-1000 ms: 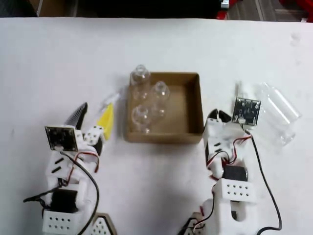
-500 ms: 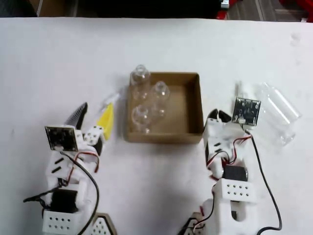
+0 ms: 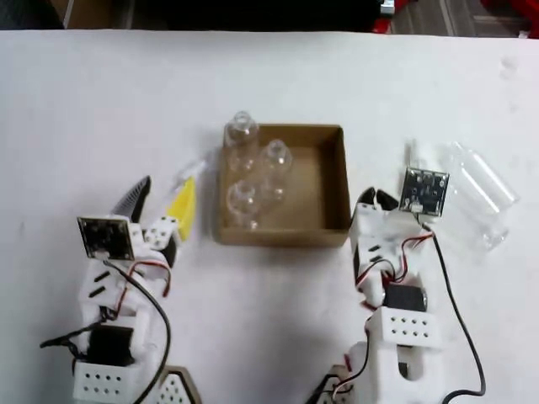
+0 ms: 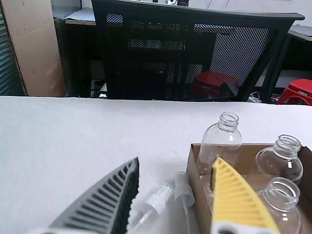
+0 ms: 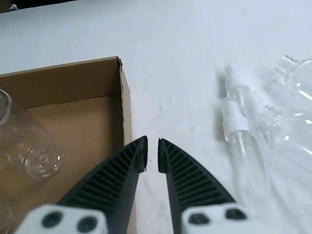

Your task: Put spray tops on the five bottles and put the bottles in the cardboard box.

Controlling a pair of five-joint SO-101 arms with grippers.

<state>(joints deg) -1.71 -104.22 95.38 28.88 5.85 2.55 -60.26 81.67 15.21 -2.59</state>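
No lettering, label, number or sign can be read anywhere on the table. The cardboard box (image 3: 282,236) shows plain brown walls, and the clear bottles (image 4: 222,141) carry no legible print.
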